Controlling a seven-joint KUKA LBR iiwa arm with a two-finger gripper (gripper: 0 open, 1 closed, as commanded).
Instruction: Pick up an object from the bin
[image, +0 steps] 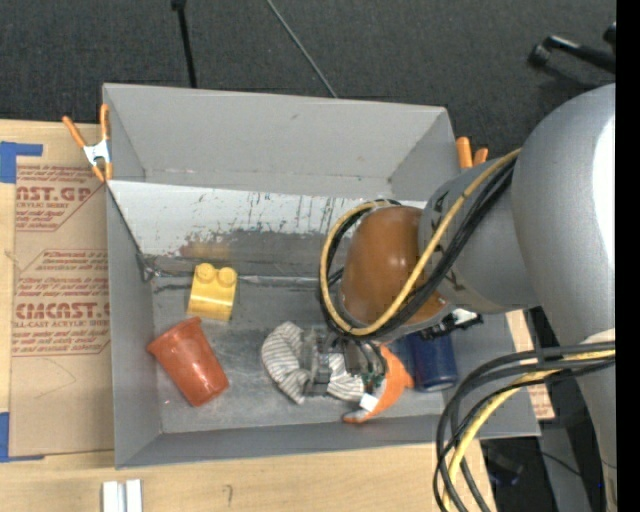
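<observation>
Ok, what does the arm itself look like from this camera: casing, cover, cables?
The arm is a fat, rounded silver-grey casing. Its wrist wears a glossy orange-brown dome cover. Black and yellow cables loop around that cover, and more run along the casing. The pincer below is dark metal.

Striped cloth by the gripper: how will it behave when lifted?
Probably floppy: the striped cloth lies crumpled in folds, so it should sag and drape. Likely light for its bulk. Unlikely to roll, being bunched and shapeless.
</observation>
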